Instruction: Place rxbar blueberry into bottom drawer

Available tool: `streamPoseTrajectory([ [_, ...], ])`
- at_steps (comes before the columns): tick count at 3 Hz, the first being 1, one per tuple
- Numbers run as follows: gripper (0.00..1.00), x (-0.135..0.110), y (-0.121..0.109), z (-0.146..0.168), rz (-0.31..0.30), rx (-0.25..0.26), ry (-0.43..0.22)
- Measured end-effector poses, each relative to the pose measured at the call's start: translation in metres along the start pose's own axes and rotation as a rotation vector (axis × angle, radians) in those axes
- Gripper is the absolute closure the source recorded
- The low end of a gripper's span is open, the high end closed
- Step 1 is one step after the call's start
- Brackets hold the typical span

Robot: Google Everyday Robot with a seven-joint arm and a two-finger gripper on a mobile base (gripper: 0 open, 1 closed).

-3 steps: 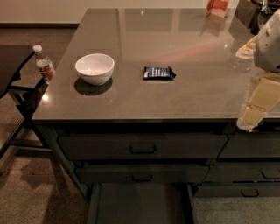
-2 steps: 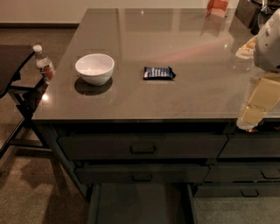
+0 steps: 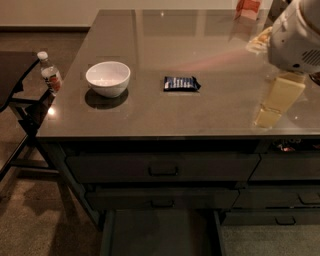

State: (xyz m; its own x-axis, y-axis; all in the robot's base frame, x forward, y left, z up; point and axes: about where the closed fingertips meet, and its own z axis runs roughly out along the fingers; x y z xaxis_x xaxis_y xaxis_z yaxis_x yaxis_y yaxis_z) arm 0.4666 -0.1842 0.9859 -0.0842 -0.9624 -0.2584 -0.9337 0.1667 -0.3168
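The rxbar blueberry (image 3: pixel 181 83) lies flat on the grey countertop (image 3: pixel 165 115), just right of a white bowl (image 3: pixel 108 78). The bottom drawer (image 3: pixel 160 232) is pulled open below the counter's front, and its flat floor shows. My gripper (image 3: pixel 277 102) hangs from the white arm (image 3: pixel 297 35) at the right edge of the view. It is over the counter's right side, well to the right of the bar and holding nothing that I can see.
Two closed drawers with dark bar handles (image 3: pixel 163 171) sit above the open one, with more drawers to the right. A water bottle (image 3: pixel 50 75) stands on a dark side table at left. An orange carton (image 3: pixel 247 7) is at the counter's back right.
The arm and gripper have shifted a little to the left and up over the counter. The bar, bowl and drawer have not moved.
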Motion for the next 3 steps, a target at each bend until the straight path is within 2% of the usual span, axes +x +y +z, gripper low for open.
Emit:
streamPoseTrajectory([
  [1, 0.00, -0.018, -0.020, 0.011, -0.052, 0.004, -0.101],
  [2, 0.00, -0.027, -0.046, 0.029, -0.079, -0.017, -0.230],
  [3, 0.00, -0.039, -0.075, 0.054, -0.111, -0.046, -0.329],
])
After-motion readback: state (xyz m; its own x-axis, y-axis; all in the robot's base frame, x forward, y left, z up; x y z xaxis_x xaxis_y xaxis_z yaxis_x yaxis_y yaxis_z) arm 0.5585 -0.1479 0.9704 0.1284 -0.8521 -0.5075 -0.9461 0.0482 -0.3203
